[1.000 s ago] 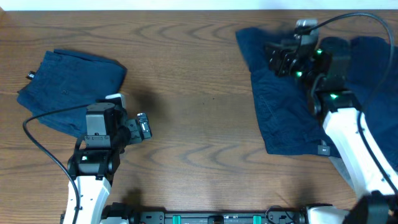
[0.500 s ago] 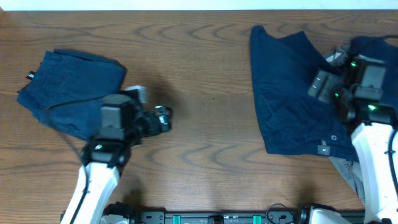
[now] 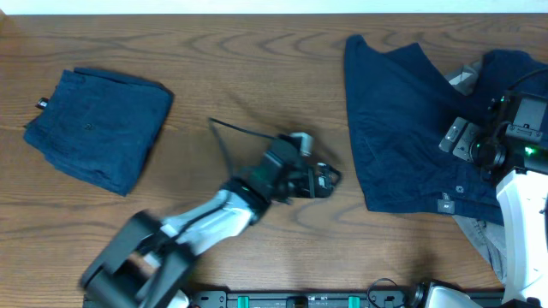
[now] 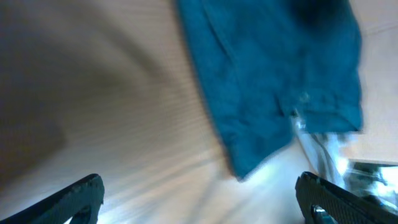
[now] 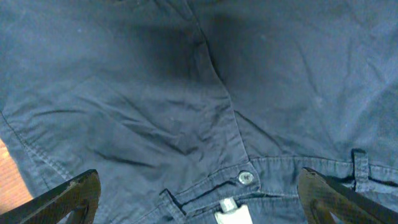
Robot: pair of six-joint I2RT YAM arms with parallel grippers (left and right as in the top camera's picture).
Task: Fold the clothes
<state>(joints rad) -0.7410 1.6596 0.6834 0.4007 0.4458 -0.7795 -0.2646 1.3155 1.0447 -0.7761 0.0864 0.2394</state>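
Since both sets of fingers stand wide apart with nothing between them, neither arm has hold of any cloth. Directly beneath the right gripper [image 5: 199, 186], its fingers [image 5: 68, 196] spread, lie the unfolded navy shorts [image 5: 186, 93], opened flat. Their waistband button [image 5: 247, 177] sits just under the gripper and a seam runs away ahead of it. From overhead, that gripper hangs over the right-hand part of the shorts. A grey garment [image 3: 479, 238] pokes out from under them just behind it, toward the robot's base.

The left gripper [image 3: 323, 181], likewise spread and empty, is over bare table [image 3: 257, 77]. The near hem corner of the unfolded shorts lies to its right and slightly behind it, close but apart, though its wrist view is blurred. Well to the left of this gripper, at the table's far left, a second pair of navy shorts [image 3: 96, 128] sits in a compact folded bundle with a small label [image 3: 40, 105] at its edge.

By my judgement one garment is done, and the step in hand is the approach to the second pair. The next move calls for each gripper to come down on its own side of the shorts and pinch an edge or corner. Each should take only the top layer and leave the grey cloth below, so the shorts can be turned over on themselves evenly.
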